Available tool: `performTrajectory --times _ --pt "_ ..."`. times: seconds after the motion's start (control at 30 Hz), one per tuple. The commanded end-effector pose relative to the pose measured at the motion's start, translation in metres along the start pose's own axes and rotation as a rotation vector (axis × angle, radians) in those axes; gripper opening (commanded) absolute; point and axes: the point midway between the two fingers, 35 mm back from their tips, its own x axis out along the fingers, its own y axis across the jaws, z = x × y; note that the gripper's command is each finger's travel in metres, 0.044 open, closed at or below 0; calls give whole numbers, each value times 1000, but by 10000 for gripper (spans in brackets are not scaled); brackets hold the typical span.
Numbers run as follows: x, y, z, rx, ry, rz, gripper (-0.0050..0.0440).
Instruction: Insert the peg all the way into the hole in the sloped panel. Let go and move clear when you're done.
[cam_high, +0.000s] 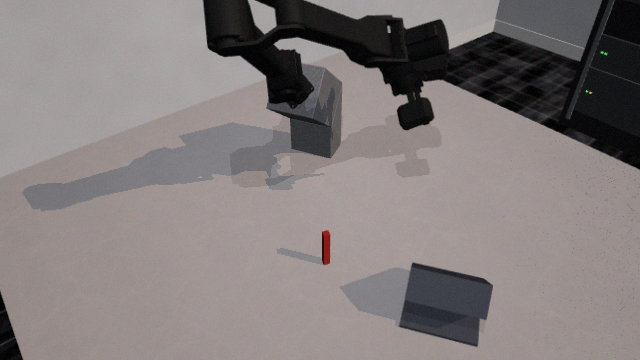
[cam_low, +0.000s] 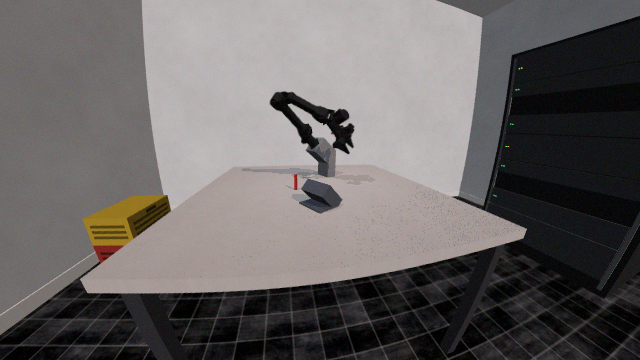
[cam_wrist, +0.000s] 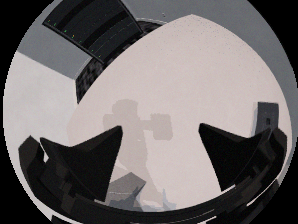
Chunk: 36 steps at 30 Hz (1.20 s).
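Note:
A small red peg (cam_high: 326, 247) (cam_low: 295, 182) stands upright on the table (cam_high: 150, 280) (cam_low: 250, 240), near its middle. The dark grey sloped panel (cam_high: 445, 300) (cam_low: 321, 196) sits a little in front and to the right of the peg; I cannot see its hole in any view. My gripper (cam_high: 415, 117) (cam_low: 346, 145) (cam_wrist: 162, 129) is open and empty. It hangs above the table at the back, near the arm's base and far from both peg and panel. In the wrist view mostly bare table and the arm's shadow show between the fingers.
The arm's grey base block (cam_high: 315, 120) (cam_low: 326, 159) stands at the back of the table. A dark server rack (cam_high: 605, 65) (cam_low: 575, 150) stands off the table to the right. A yellow box (cam_low: 127, 220) sits beyond the table's left edge.

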Motion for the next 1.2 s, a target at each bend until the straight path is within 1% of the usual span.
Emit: performTrajectory --times 0.0,0.53,0.6,1.03,1.1,1.17 --pt "-2 -1 4 4 -12 -2 400" --pt "-2 -1 4 4 -12 -2 400" --pt "-2 -3 4 12 -13 -6 440" --pt "-12 -57 -9 213 -31 -118 440" --pt "-12 -57 -9 213 -31 -118 440" --pt "-14 -66 -12 246 -33 -137 440"
